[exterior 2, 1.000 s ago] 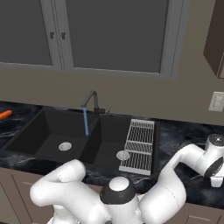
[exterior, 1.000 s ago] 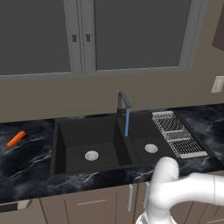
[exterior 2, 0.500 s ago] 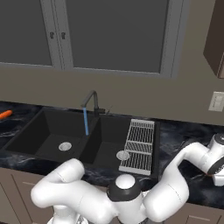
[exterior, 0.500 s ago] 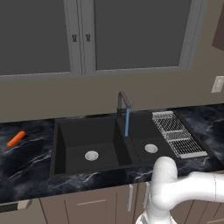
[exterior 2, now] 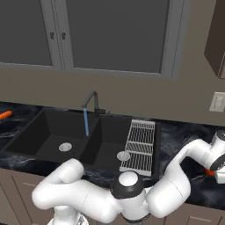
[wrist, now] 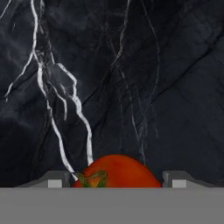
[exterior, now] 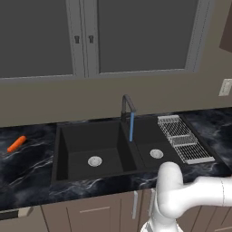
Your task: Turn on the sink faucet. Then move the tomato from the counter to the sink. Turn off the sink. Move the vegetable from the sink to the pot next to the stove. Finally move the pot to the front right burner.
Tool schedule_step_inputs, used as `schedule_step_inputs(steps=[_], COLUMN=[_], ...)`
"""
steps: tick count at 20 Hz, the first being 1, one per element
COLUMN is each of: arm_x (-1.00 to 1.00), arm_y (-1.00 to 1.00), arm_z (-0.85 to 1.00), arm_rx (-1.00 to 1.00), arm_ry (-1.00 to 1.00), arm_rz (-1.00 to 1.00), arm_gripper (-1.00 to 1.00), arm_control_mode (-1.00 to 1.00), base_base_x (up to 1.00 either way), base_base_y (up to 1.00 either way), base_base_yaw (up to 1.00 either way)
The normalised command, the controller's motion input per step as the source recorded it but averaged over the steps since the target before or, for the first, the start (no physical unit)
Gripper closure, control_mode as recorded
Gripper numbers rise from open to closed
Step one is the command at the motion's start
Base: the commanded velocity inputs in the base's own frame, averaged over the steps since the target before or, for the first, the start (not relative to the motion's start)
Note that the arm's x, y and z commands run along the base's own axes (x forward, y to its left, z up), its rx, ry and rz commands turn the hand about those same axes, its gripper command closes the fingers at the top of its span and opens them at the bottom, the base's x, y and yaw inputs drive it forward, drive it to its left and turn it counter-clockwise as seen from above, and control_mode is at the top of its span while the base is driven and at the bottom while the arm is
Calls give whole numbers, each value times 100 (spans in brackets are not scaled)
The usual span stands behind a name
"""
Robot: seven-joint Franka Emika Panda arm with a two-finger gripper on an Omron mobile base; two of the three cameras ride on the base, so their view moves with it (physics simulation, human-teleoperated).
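the tomato sits on the counter between the hand's fingers.

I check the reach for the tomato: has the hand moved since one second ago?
Yes. In the right base view the gripper has moved right, farther from the drying rack, above the tomato.

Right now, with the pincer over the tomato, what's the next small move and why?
Probably close the pincer until it grips. The tomato lies on the counter between the two fingertips, with gaps showing on both sides, so it isn't gripped yet. Water already runs from the faucet, so pickup comes next.
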Motion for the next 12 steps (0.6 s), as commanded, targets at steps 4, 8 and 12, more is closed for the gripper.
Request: schedule_step_inputs(steps=[4,8,12], arm_x=[-8,-29,-33], arm_y=[9,40,69], arm_z=[0,21,46], arm_rx=[0,-5,-10], arm_ry=[0,-3,-7], arm_rz=[0,0,1], arm_gripper=[100,100,100], arm_control_mode=[-100,-100,-100], base_base_x=[0,0,0], base_base_y=[0,0,0], base_base_yaw=[0,0,0])
